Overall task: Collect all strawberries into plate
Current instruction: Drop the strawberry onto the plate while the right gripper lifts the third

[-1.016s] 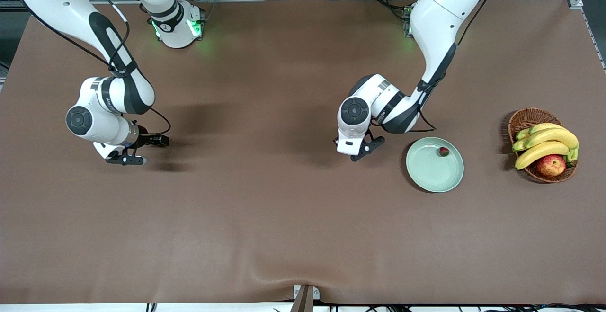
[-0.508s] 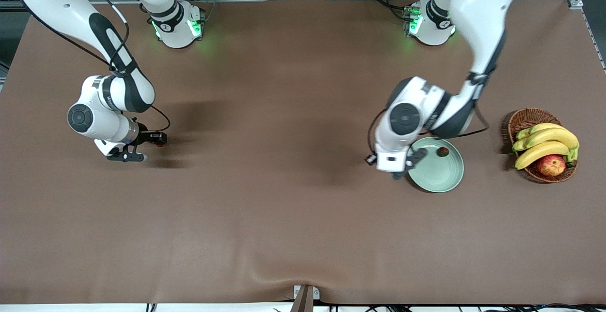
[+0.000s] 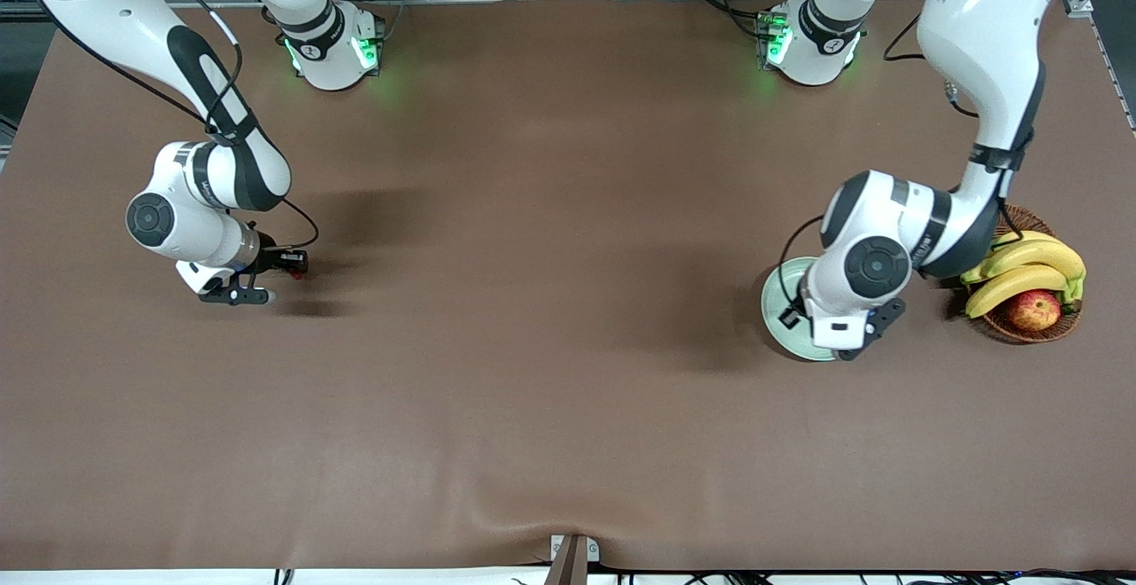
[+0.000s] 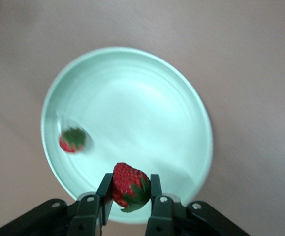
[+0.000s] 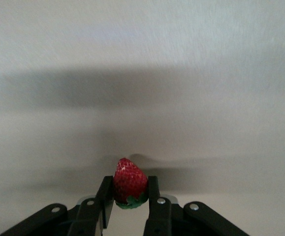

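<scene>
Red fruit sits pinched between the black fingers (image 4: 158, 196) of the left gripper (image 4: 130, 199), a strawberry (image 4: 130, 186) clamped across its middle with its green cap turned down toward the gripper body. It hangs over the pale green plate (image 4: 181, 88), though close above the rim edge, not the middle. That is where I would worry: let go from here and the berry could strike the raised rim and roll off onto the brown surface (image 4: 260, 59), or land inside and bounce out, since these berries look light and round enough to wander. A second strawberry (image 4: 72, 139) already lies in the plate, well apart from the held one, so a drop should not knock it (unless the berry skids across the glossy dish). From the front view the left arm's wrist covers most of the plate (image 3: 774, 288), and only its edge toward the right arm's end shows.

At the right arm's end of the surface, the right gripper (image 5: 130, 196) has its fingers (image 5: 106, 196) closed on a third strawberry (image 5: 130, 182), gripped at the cap end with the tip pointing away, low over bare surface. The hold looks narrow, near the leaves, so a quick swing toward the plate might let the berry twist or slip out. The wicker basket (image 3: 1003, 217) of bananas (image 3: 1029, 267) and an apple (image 3: 1033, 309) stands just beside the plate.
</scene>
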Controlling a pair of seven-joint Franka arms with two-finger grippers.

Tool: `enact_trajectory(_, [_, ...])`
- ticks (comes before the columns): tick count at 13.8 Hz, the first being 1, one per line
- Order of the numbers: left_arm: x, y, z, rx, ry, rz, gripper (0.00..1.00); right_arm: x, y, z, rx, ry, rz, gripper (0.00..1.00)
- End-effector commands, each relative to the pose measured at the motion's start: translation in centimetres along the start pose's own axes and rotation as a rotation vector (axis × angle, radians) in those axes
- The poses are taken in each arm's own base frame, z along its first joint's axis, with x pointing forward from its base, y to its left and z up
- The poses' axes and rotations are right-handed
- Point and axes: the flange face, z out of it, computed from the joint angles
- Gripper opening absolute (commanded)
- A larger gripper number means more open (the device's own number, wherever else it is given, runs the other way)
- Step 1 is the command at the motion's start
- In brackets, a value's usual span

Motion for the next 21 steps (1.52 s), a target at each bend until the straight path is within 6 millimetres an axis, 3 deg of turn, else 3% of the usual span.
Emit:
enact_trajectory(1, [0.0,0.1,1.1,0.028,0.010,0.021,0.00,2.3,-2.8,-3.2,0.033,0.037,0.033,0.00])
enact_trajectory(4, [2.0,-1.0,2.0,0.029,0.008,-0.005,0.03,5.4,-8.7,-7.9,0.152,-0.015,0.144,0.00])
enact_trajectory(5, [2.3,-1.1,2.4,0.028,0.007,-0.006,0.16,6.4,-10.4,-9.3,0.180,-0.029,0.182,0.00])
enact_trajectory(6, [2.8,-1.4,2.4,0.030,0.012,0.002,0.38,7.2,-12.4,-10.5,0.198,-0.036,0.223,0.00])
enact_trajectory(7, [2.8,-1.4,2.0,0.026,0.017,0.000,0.74,7.8,-14.4,-11.3,0.213,-0.037,0.263,0.00])
enact_trajectory(8, [2.8,-1.4,1.8,0.022,0.019,-0.001,0.99,8.1,-16.4,-11.8,0.227,-0.036,0.313,0.00])
enact_trajectory(12, [2.9,-1.6,0.4,0.002,0.022,-0.016,1.00,7.7,-28.1,-12.2,0.288,-0.070,0.515,0.00])
enact_trajectory(15, [2.3,-1.2,-0.2,-0.014,0.006,-0.032,1.00,7.0,-37.3,-11.0,0.343,-0.098,0.649,0.00])
enact_trajectory(16, [1.9,-0.9,-0.4,-0.023,-0.007,-0.039,1.00,6.9,-39.4,-10.6,0.366,-0.081,0.693,0.00])
enact_trajectory(21, [-1.3,1.5,-1.4,-0.057,-0.045,-0.038,1.00,3.3,-50.5,-5.5,0.545,-0.022,0.802,0.00])
